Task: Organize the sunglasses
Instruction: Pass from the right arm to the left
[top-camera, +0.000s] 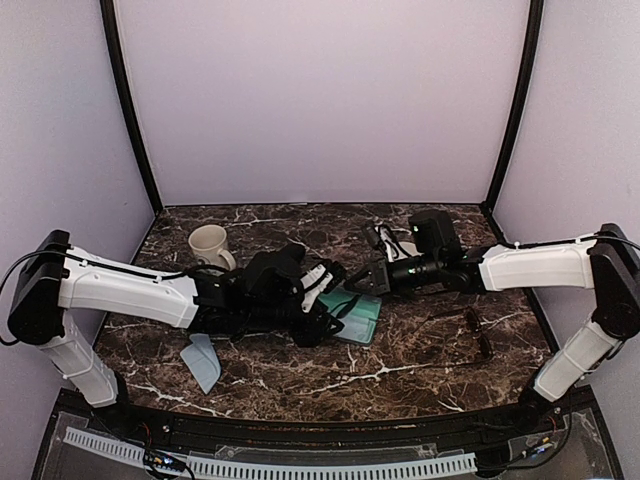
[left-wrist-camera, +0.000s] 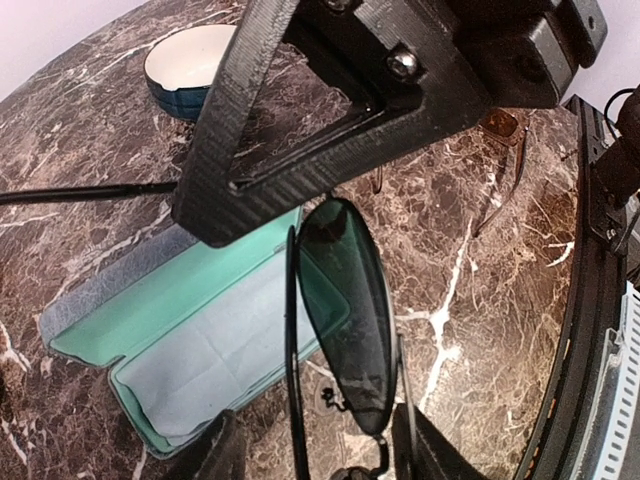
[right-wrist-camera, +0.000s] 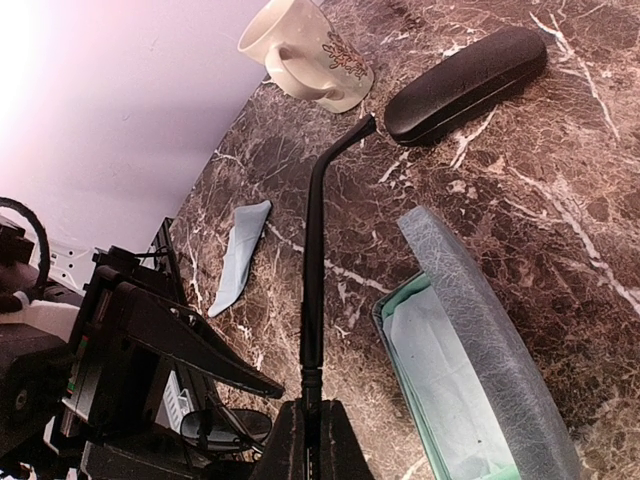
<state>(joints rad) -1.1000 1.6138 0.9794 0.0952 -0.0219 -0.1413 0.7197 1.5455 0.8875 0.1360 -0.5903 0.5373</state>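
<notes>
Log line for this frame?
left gripper: open, straddling sunglasses | right gripper: shut on sunglasses temple | teal case: open

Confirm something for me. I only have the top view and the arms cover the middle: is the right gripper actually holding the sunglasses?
Observer: Yes. In the right wrist view the right gripper is shut on one folding arm of the sunglasses. The arm's curved tip points away from it, free.
Operator: And the lenses?
Observer: The left wrist view shows them between the open fingers of the left gripper. In that view they appear to hang over one end of the open case.
</notes>
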